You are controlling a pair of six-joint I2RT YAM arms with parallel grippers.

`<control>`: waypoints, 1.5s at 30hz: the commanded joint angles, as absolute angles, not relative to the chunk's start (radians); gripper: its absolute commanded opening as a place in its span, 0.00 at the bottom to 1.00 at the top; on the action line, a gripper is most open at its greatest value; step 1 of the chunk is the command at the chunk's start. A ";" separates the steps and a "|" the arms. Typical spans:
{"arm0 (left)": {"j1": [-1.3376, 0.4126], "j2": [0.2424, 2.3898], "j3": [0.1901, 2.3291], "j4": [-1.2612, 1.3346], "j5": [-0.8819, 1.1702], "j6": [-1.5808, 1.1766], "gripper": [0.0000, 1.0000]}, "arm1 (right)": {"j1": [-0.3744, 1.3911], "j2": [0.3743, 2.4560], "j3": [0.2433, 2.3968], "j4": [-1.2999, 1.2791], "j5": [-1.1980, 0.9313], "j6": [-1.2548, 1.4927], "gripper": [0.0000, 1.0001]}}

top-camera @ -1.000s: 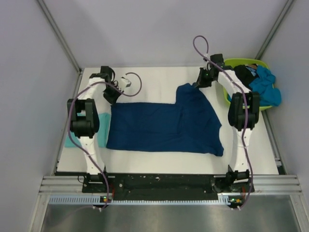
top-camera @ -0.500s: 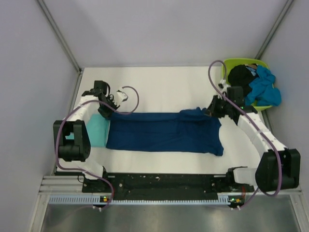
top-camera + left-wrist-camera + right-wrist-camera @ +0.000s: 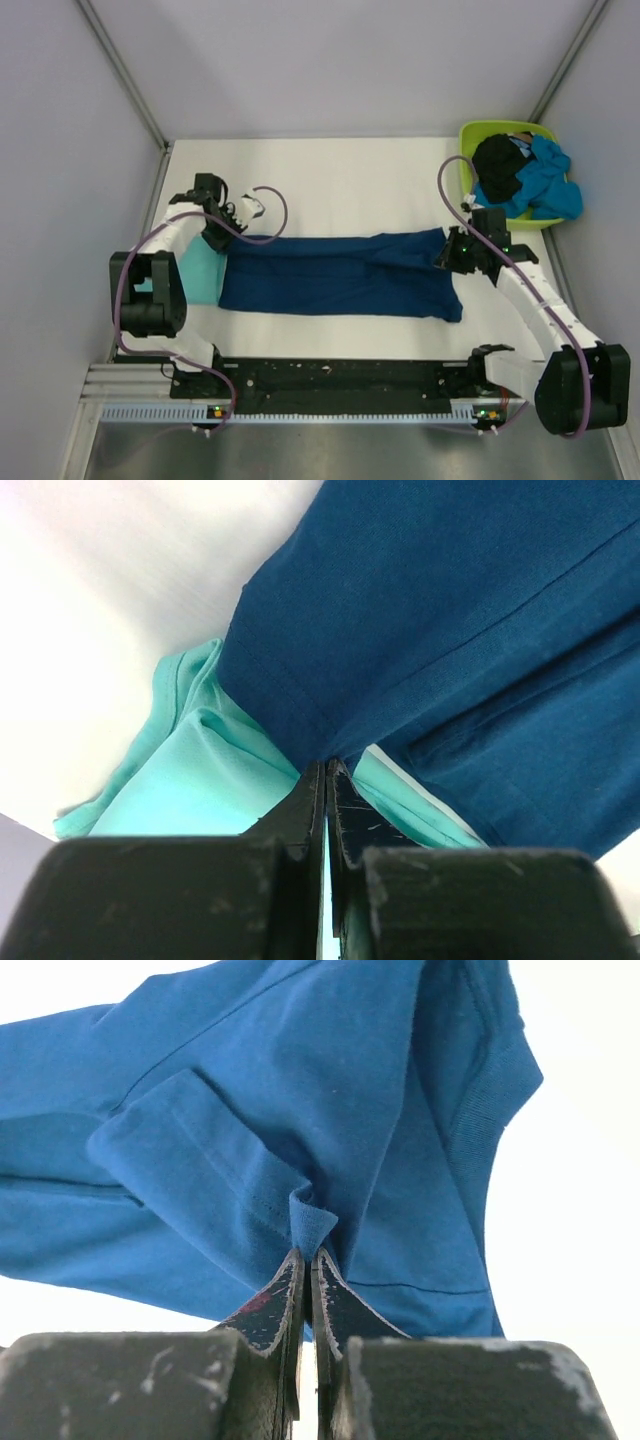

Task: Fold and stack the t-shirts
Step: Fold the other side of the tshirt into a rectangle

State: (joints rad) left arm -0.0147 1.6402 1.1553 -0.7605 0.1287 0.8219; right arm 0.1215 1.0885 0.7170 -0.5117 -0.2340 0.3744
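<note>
While left gripper (image 3: 326, 770) and right gripper (image 3: 307, 1255) pinch the half-folded navy t-shirt (image 3: 340, 275), teal t-shirt (image 3: 200, 272) appears finished; black t-shirt (image 3: 497, 165) and bright blue t-shirt (image 3: 550, 180) await.

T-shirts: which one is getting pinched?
The navy t-shirt, half-folded; the teal t-shirt lies partly under it; the black t-shirt and bright blue t-shirt sit in the tub.

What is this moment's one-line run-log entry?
left gripper: shut on dark blue cloth t-shirt; right gripper: shut on same t-shirt; t-shirt: doubled lengthwise
</note>
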 commanded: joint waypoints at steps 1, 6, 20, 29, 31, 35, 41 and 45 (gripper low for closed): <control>-0.006 1.556 1.125 -0.772 0.160 0.867 0.00 | 0.107 1.054 0.787 -0.603 -0.144 0.359 0.00; -0.006 1.531 1.095 -0.794 0.152 0.874 0.00 | 0.077 1.055 0.785 -0.636 -0.146 0.364 0.00; -0.008 1.660 1.130 -0.902 0.162 0.930 0.41 | 0.009 1.153 0.680 -0.598 -0.245 0.350 0.00; -0.193 1.572 1.414 -1.000 0.501 0.767 0.56 | 0.011 1.258 0.640 -0.552 -0.302 0.341 0.00; -0.323 1.585 1.425 -0.915 0.560 0.636 0.52 | 0.012 1.259 0.632 -0.549 -0.299 0.342 0.00; -0.585 1.708 1.474 -0.694 0.649 0.355 0.43 | 0.014 1.246 0.620 -0.537 -0.290 0.351 0.00; -0.791 1.978 1.689 -0.517 0.634 0.125 0.48 | 0.014 1.261 0.600 -0.508 -0.282 0.351 0.00; -0.822 2.156 1.885 -0.569 0.615 0.054 0.52 | 0.014 1.253 0.597 -0.503 -0.285 0.353 0.00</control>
State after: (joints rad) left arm -0.8146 2.0548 1.7142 -0.6125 0.6106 0.2089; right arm 0.0147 1.2591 0.6018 -0.5392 -0.2832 0.3599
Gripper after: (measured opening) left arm 0.507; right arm 0.009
